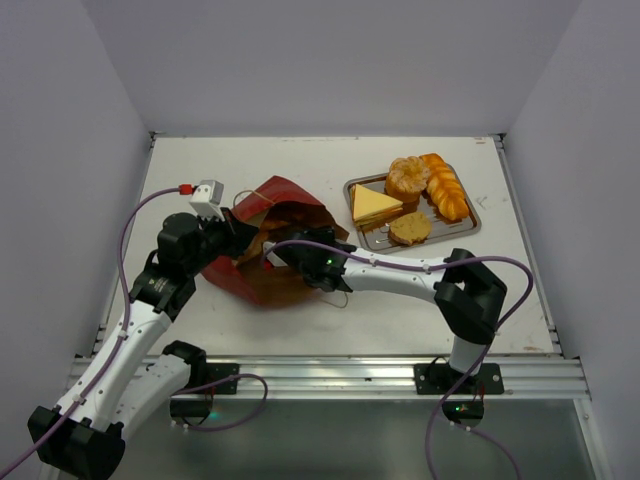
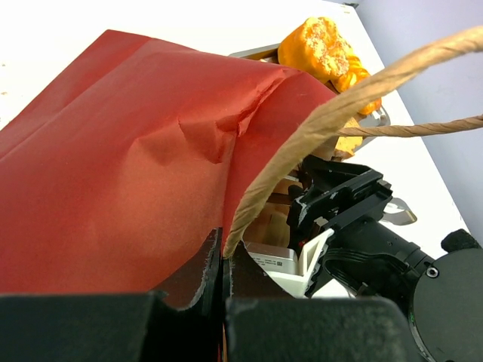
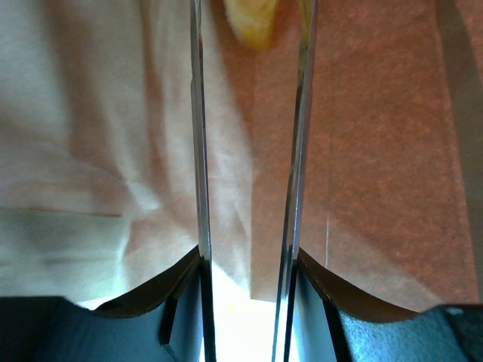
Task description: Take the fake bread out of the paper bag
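Dark red paper carrier bag (image 1: 270, 215) lies left of the surface's centre, its rim clamped tight in the left end effector (image 2: 223, 260), while the right end effector (image 3: 249, 68), fingers partly parted and empty, reaches inside toward a glossy yellow toy bread piece (image 3: 253, 26) it must next straddle, grip and lift out.

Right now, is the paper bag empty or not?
Not empty: the right wrist view, inside the paper bag, shows a yellow bread piece ahead.
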`<action>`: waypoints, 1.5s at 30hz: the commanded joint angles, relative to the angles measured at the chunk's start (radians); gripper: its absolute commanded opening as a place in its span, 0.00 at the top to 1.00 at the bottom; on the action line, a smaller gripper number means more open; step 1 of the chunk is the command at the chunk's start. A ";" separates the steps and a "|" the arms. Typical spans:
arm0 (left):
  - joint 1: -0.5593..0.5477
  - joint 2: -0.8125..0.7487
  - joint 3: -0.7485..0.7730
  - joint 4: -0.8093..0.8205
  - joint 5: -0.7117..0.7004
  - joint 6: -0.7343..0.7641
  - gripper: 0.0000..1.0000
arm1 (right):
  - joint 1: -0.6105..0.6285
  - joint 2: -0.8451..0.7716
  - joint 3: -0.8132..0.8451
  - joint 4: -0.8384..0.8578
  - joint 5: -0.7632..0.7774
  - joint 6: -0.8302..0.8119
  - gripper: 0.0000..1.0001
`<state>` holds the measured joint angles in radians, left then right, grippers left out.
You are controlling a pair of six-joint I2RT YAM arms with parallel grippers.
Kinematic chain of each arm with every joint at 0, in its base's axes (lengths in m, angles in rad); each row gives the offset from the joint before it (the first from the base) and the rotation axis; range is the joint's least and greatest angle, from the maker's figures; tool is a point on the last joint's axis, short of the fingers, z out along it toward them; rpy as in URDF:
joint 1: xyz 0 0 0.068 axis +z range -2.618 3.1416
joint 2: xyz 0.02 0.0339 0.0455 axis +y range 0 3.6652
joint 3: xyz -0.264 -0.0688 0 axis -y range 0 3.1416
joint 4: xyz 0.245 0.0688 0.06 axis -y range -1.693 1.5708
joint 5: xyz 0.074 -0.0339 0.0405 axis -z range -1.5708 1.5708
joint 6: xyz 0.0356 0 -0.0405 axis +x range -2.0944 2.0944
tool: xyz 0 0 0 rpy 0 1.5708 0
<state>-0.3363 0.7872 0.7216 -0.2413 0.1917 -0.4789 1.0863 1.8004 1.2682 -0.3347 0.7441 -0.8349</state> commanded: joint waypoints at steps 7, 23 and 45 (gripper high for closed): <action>-0.003 -0.014 0.006 0.034 0.026 0.002 1.00 | -0.002 0.005 0.049 0.023 0.047 -0.064 0.53; -0.003 -0.020 0.009 0.028 0.028 -0.001 1.00 | -0.009 0.099 0.097 0.005 0.040 -0.056 0.64; -0.001 0.029 0.035 0.057 -0.064 -0.001 1.00 | -0.012 -0.272 -0.009 -0.207 -0.206 0.039 1.00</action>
<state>-0.3363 0.8112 0.7216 -0.2401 0.1509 -0.4789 1.0714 1.5822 1.2816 -0.4721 0.5785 -0.7864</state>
